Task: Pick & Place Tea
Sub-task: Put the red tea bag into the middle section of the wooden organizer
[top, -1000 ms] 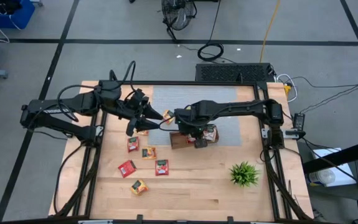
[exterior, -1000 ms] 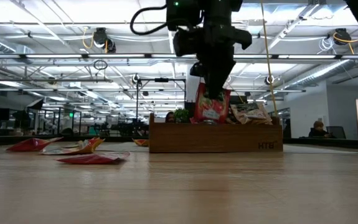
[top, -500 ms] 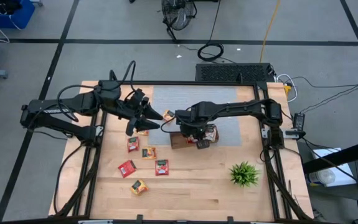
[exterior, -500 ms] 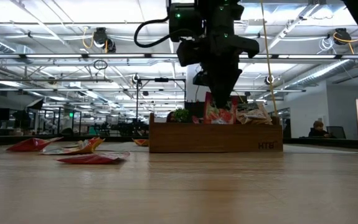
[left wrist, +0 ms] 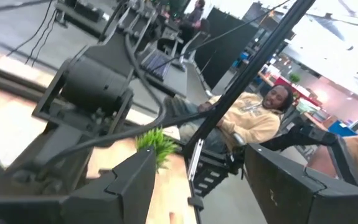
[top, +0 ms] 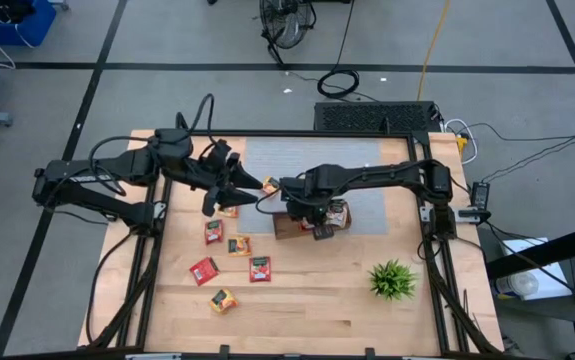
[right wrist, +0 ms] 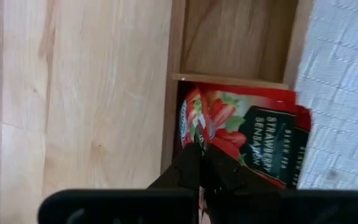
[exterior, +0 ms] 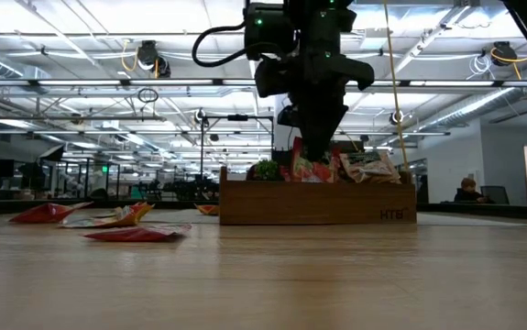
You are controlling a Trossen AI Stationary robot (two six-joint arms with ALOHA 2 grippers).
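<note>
Lowered since earlier: right gripper, pinched on red sachet, seats it in tray; release next. Left gripper spread, empty.

— Where's the right arm?

— Stretched in from the right side toward the table's middle, wrist bent straight down; the right gripper points at the surface, its fingers pressed together.

— And the left one?

— It reaches in from the left, forearm angled toward the centre, the left gripper raised off the wood just beside the right wrist — its fingers well apart, nothing between them.
</note>
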